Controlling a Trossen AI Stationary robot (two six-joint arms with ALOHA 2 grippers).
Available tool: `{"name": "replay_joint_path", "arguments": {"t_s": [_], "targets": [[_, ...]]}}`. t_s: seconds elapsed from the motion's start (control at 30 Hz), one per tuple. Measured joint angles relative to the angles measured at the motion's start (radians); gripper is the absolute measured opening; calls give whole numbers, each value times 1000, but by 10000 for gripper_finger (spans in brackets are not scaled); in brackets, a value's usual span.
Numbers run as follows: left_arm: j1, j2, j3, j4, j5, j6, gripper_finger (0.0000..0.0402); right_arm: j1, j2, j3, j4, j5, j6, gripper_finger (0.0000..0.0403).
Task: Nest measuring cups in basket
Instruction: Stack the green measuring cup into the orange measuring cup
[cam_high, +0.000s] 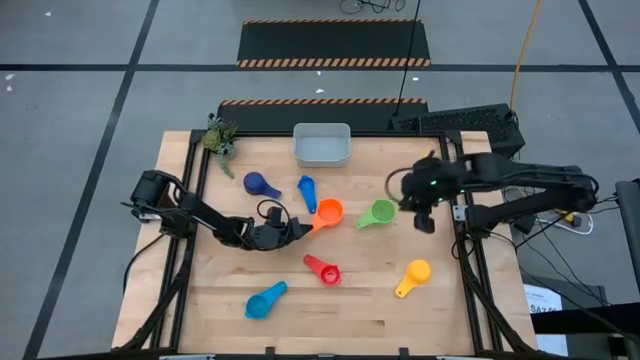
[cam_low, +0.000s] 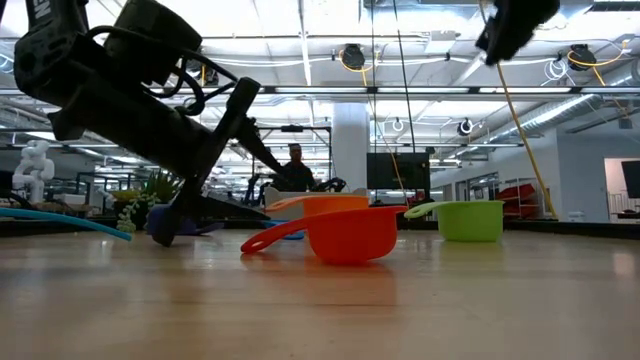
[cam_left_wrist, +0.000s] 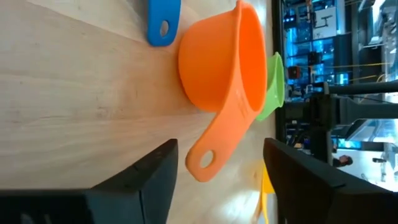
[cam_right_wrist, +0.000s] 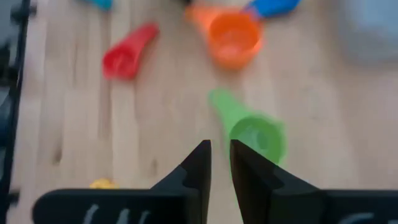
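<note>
Wooden worktop (cam_high: 330, 300) sits on a grey floor marked with dark tape lines; from my remote station I read positions on the high view as a clock face centred on the worktop. Basket (cam_high: 321, 144) stands at 12 o'clock by the far edge, with no cup in it, and a small green plant (cam_high: 220, 137) is at 11 o'clock near the corner. Seven measuring cups lie loose: navy cup (cam_high: 260, 184) and blue cup (cam_high: 307, 189) just below the basket, orange cup (cam_high: 328, 212) near centre, green cup (cam_high: 380, 213) at 2 o'clock, red cup (cam_high: 325, 269) at 6 o'clock, light blue cup (cam_high: 266, 299) at 7 o'clock, yellow cup (cam_high: 414, 274) at 4 o'clock. Left claw (cam_high: 300, 226) lies low at 9 o'clock of the orange cup, its fingers (cam_left_wrist: 140, 186) standing wide on either side of that cup's handle without closing on it; the cup rests on the wood. Right claw (cam_high: 424, 222) hangs above the worktop at 3 o'clock, just beside the green cup, with its fingers (cam_right_wrist: 193, 171) narrow, a thin gap between them, and nothing held. A person shows in the room beyond the worktop in the low view.
</note>
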Motion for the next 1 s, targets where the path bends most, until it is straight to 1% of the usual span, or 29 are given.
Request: {"name": "replay_joint_path", "arguments": {"t_s": [0.07,0.23,0.33,0.43,0.6,0.73,0.87,1.0], "targets": [[0,-10,-2,-8,1,15,251,0,28,-34,1,-31,-18,76],[7,-85,0,-61,2,83,270,-3,89,-107,30,-33,-88,124],[15,-151,-2,-155,9,142,275,-8,115,-147,68,-61,-161,150],[28,-228,0,-236,26,195,275,-14,135,-186,105,-84,-229,165],[46,-341,0,-343,33,272,275,-14,149,-251,176,-80,-359,168],[59,-405,21,-435,37,320,276,-20,149,-305,250,-76,-450,164],[71,-419,88,-529,64,374,276,-39,159,-346,309,-52,-524,162],[71,-421,175,-634,101,431,276,-70,210,-355,325,-51,-597,162]]}}
